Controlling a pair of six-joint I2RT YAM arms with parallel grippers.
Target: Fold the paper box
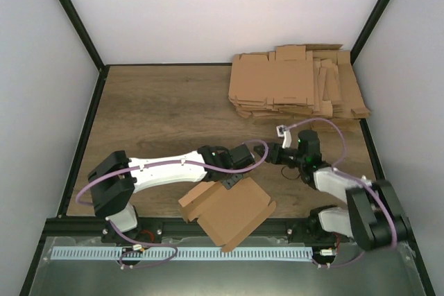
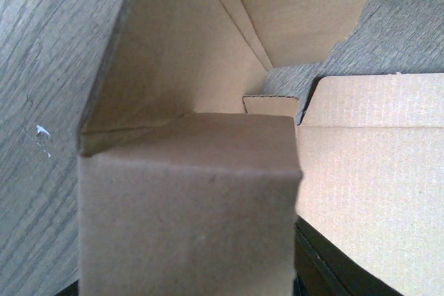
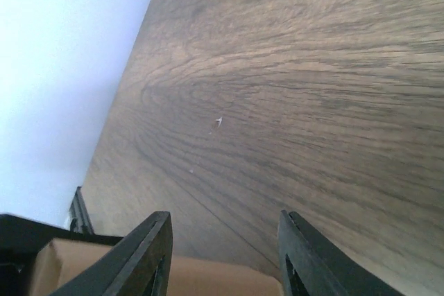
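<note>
Left end effector [image 1: 232, 181]: at paper box [image 1: 232, 216] flap; grip, we cannot tell.
Right end effector [image 3: 225, 227]: apart, empty.
Handling: we judge it light, creasable; take flap edges.

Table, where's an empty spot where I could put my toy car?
The biggest bare patch is the back left of the table, between the left wall rail and the pile of flat cardboard. That pile fills the back right corner. The near middle is crowded: the paper box, the left arm and the right arm meet there.
</note>
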